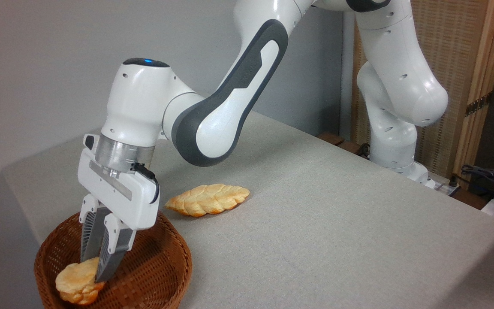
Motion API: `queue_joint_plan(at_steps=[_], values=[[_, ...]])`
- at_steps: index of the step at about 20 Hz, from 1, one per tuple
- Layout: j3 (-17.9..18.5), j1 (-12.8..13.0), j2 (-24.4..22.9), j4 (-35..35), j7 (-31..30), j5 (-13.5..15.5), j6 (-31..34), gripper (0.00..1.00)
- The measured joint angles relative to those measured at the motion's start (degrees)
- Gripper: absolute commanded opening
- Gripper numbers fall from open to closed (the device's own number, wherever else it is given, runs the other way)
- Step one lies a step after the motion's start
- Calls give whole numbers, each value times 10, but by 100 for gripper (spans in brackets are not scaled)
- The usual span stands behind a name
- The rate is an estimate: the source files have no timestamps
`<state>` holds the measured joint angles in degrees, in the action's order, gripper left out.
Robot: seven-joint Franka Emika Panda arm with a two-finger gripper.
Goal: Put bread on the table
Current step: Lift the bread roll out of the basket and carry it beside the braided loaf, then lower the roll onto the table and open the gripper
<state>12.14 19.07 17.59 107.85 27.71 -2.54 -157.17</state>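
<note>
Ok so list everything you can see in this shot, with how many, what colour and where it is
Bread: one, pale yellow with orange patches, inside the basket, fingers around its right end.
Braided loaf: one, golden, lying on the table behind the basket.
Basket: one, brown wicker, near left corner.
Table: one, speckled light grey.
Cables: dark, far right edge.
Screen: tan woven, behind the arm.
Arm: one, white and grey.
Gripper: one, white, reaching into the basket.
</note>
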Motion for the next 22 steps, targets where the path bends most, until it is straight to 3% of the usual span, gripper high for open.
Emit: queue_joint_plan(at_steps=[3,11,17,18,19,20,22], values=[[0,0,-24,-3,0,0,17,47],[-1,2,-157,13,0,0,267,49],[-4,5,-242,93,12,0,379,51],[-4,5,-255,110,20,0,393,55],[-4,5,-267,125,28,0,403,70],[-4,5,-277,138,34,0,411,98],[-4,6,-288,154,36,0,416,100]])
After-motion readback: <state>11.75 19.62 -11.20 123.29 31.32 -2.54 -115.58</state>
